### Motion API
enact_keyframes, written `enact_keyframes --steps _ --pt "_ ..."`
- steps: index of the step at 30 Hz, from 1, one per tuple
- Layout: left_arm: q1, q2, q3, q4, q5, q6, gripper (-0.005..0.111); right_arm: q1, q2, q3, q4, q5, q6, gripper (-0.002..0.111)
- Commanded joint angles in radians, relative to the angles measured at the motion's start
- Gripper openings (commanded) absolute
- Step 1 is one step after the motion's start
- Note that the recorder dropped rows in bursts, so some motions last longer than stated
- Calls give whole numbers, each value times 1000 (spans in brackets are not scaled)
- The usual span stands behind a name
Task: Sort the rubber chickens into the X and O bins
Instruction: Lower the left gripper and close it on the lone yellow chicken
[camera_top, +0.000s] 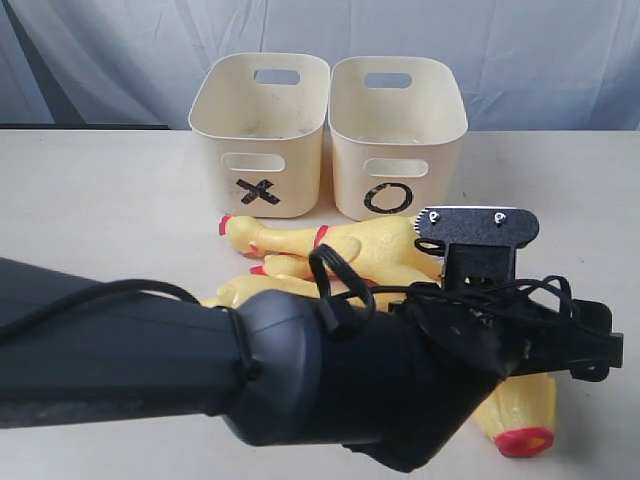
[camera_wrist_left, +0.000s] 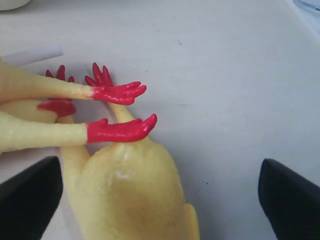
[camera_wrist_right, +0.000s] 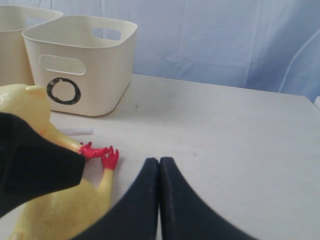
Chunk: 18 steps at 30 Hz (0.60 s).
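Note:
The X bin (camera_top: 225, 120) and the O bin (camera_top: 440, 125) stand side by side at the back, both looking empty. Long yellow rubber chickens (camera_top: 300, 240) lie piled just in front of them. One chicken's body (camera_top: 525, 405) reaches toward the front right and ends in a red tip. My left gripper (camera_wrist_left: 160, 200) is open, its fingers (camera_wrist_left: 30, 195) standing wide on either side of that chicken's body (camera_wrist_left: 130, 190). Red feet (camera_wrist_left: 117, 130) of other chickens lie just beyond. A whitish tube end (camera_wrist_left: 37, 54) shows behind them. My right gripper (camera_wrist_right: 160, 167) is shut and empty over bare table.
The left arm (camera_top: 150, 370) crosses the front of the exterior view from the left and hides part of the pile. In the right wrist view the O bin (camera_wrist_right: 85, 55) stands beyond the chickens. A blue curtain (camera_top: 560, 60) hangs behind the table (camera_top: 100, 200).

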Motion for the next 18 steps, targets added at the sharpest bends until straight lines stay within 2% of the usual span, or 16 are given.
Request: enact_keyframes --steps 1,18 --pt "2 35 -4 -3 4 0 105 -4 -7 1 -1 -11 2 -1" --pt "4 93 -6 -3 34 0 105 -4 -7 1 -1 -11 2 -1"
